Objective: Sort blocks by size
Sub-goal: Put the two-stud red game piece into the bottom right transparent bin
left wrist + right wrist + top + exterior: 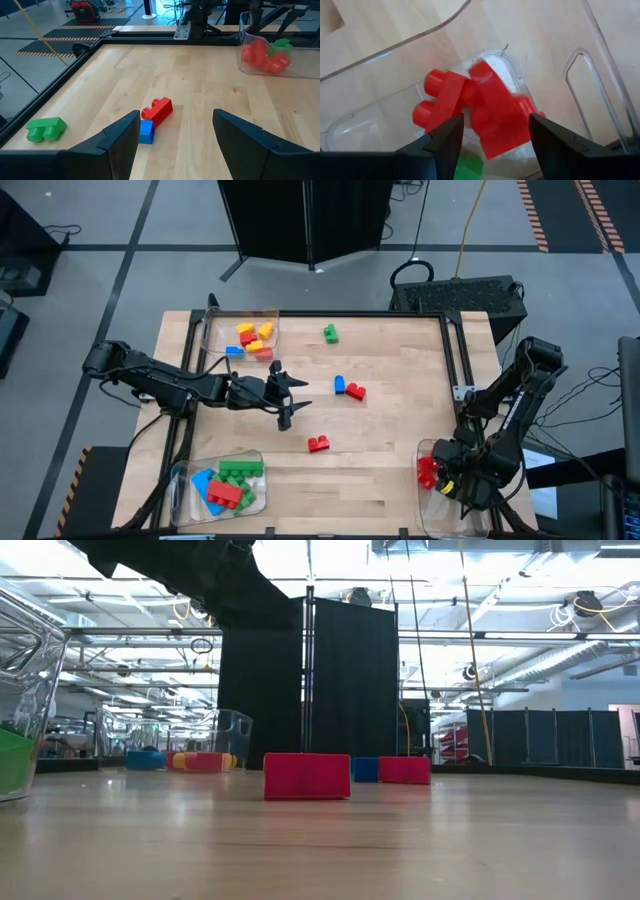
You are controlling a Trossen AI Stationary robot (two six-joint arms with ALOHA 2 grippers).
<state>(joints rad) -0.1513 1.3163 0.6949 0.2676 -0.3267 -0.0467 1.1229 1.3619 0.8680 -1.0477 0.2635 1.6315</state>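
Loose blocks lie on the wooden table: a green one [330,333] at the far side, a blue one [340,385] touching a red one [355,391] in the middle, and a red one [318,443] nearer the front. My left gripper [297,395] is open and empty, left of the blue and red pair, which show ahead of its fingers [146,132] [157,111]. My right gripper [440,470] is open above the near right tray [432,510]; red blocks [485,112] lie below its fingers in that tray.
A clear tray at the far left [215,330] holds yellow, orange, red and blue blocks. A clear tray at the near left [190,480] holds green, blue and red blocks. A black frame [455,360] borders the table. Bare wood lies between the trays.
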